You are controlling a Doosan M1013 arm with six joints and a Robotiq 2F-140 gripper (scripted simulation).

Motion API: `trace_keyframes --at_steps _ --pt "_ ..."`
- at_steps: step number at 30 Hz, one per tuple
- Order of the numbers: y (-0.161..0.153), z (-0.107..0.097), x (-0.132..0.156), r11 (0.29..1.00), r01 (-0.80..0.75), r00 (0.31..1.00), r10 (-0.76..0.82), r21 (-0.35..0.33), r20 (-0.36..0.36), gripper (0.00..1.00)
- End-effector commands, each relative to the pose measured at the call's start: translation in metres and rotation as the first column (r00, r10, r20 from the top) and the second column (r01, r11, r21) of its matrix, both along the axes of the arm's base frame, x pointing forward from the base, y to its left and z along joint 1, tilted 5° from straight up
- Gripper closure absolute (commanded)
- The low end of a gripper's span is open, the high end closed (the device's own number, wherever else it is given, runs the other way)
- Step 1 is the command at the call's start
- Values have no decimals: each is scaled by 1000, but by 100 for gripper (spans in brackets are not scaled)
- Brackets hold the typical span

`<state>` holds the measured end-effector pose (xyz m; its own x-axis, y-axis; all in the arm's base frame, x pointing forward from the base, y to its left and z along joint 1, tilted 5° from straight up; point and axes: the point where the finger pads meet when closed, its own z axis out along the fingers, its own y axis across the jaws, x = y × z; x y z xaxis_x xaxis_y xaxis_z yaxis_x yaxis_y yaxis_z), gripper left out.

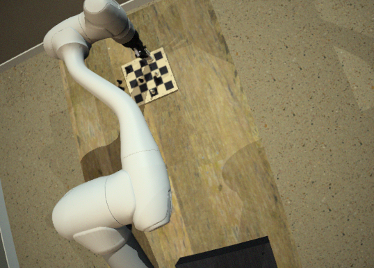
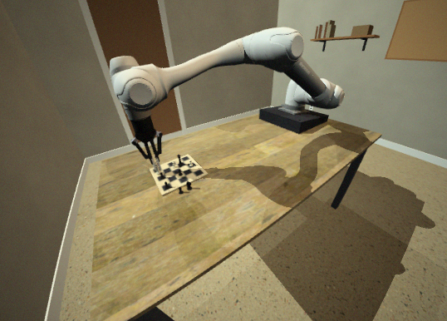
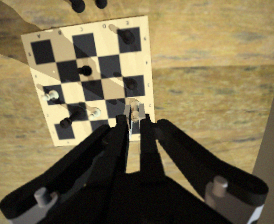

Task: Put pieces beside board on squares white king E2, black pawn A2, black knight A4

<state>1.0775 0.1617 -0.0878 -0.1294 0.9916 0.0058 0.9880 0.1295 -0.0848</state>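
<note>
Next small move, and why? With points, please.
I'd centre the white king [image 1: 150, 60] [image 2: 157, 168] [image 3: 134, 111] over E2, then lower gently: the gripper [image 1: 148, 55] [image 2: 156, 163] [image 3: 135, 111] pinches it near the E-column side of the board [image 1: 176, 88] [image 2: 163, 193] [image 3: 26, 42]. Row numbers are too small to confirm alignment.

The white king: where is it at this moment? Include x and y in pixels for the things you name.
In the wrist view, the white king [image 1: 151, 60] [image 2: 158, 168] [image 3: 134, 110] is in the gripper [image 1: 149, 57] [image 2: 157, 165] [image 3: 135, 111], over the board [image 1: 166, 78] [image 2: 164, 192] [image 3: 107, 42]'s right side, just below the black piece on E3 [image 1: 142, 62] [image 2: 161, 175] [image 3: 131, 83].
</note>
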Motion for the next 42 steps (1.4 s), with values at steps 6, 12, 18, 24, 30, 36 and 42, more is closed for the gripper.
trace_keyframes --at_steps 6,12,18,24,30,36,42 --pt "0 0 0 1000 0 1000 0 0 0 100" --pt "0 0 0 1000 0 1000 0 0 0 100" --pt "0 0 0 1000 0 1000 0 0 0 100" --pt "0 0 0 1000 0 1000 0 0 0 100" --pt "0 -2 0 1000 0 1000 0 0 0 100" --pt "0 -3 0 1000 0 1000 0 0 0 100" --pt "0 -3 0 1000 0 1000 0 0 0 100"
